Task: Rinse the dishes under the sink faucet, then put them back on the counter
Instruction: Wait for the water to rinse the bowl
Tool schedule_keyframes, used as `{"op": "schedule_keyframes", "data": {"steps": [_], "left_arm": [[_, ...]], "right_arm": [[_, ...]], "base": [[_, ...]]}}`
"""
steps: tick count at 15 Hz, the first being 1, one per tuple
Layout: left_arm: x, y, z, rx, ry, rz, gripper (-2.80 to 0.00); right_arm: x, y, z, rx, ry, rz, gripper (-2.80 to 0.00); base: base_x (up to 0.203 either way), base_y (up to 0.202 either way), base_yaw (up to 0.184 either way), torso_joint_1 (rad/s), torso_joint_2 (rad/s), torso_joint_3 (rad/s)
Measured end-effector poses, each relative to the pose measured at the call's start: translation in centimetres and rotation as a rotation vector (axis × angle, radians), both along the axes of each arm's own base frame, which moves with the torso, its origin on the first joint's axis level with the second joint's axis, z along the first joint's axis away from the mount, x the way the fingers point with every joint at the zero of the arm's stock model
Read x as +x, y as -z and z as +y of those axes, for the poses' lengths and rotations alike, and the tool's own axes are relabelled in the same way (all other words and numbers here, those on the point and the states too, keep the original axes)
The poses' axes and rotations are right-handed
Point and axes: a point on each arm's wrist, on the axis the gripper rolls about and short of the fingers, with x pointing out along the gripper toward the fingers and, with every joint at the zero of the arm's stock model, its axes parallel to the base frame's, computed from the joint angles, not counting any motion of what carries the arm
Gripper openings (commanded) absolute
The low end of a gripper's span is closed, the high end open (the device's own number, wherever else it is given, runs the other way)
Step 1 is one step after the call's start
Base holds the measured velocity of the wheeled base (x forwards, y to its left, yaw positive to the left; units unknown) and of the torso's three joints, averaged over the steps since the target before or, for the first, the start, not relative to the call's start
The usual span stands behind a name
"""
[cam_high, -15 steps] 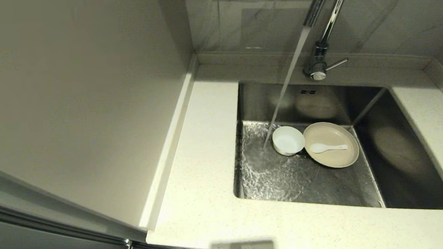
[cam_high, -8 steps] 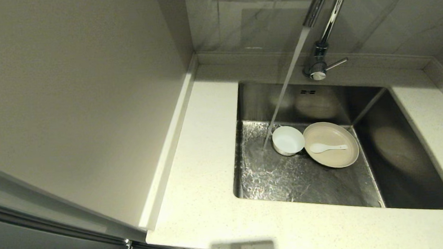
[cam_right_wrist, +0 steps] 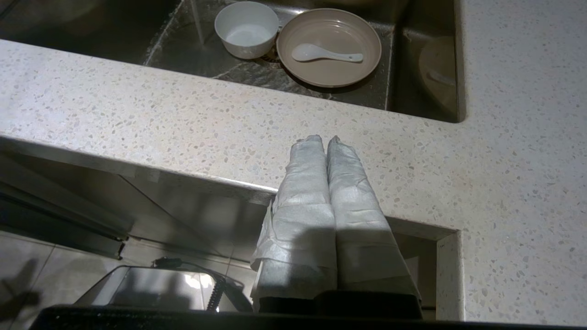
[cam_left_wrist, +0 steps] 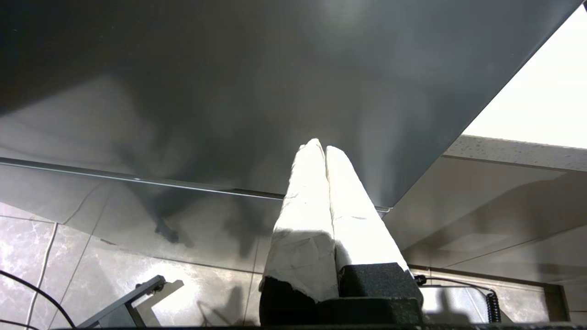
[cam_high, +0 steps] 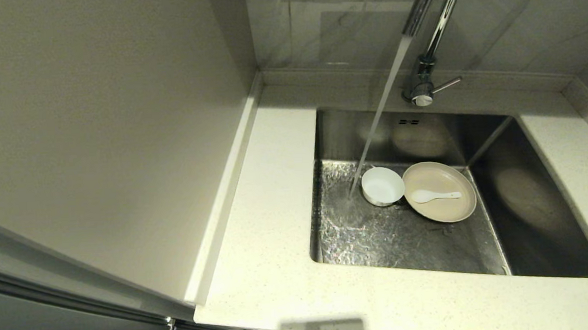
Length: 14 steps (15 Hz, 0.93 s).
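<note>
The bowl (cam_high: 382, 185), plate (cam_high: 439, 192) and spoon (cam_high: 434, 195) are all sitting in the sink (cam_high: 411, 239), near its back wall; the bowl is touching the plate's rim and the spoon is lying inside the plate. Water is running from the faucet (cam_high: 426, 39) and landing just beside the bowl, so none of them is getting rinsed directly.

All three are looking rigid, light and probably breakable, and they are likely getting slick from the spray. The bowl is offering its upright wall for a pinch over the rim; the plate is lying flat, so its raised rim is the only hold; the spoon's thin handle is the sensible place to take it.

The steel floor is wet and rippling. The speckled desk (cam_high: 280, 268) is wrapping around the sink, with a wall panel close on the left.

The right tool (cam_right_wrist: 326, 137) is hanging closed and empty above the desk's front edge. The left tool (cam_left_wrist: 321, 144) is parked closed beside a cabinet.
</note>
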Motion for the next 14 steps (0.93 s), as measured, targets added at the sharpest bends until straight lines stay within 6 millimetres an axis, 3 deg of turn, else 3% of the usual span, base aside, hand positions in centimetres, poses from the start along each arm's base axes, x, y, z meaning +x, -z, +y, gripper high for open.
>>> {"op": "schedule_keyframes", "data": {"steps": [14], "left_arm": [[0.00, 0.00, 0.00, 0.000, 0.001, 0.000, -2.80]], "right_arm": [[0.00, 0.01, 0.00, 0.001, 0.000, 0.001, -2.80]], "base": [[0.000, 0.000, 0.000, 0.000, 0.00, 0.000]]}}
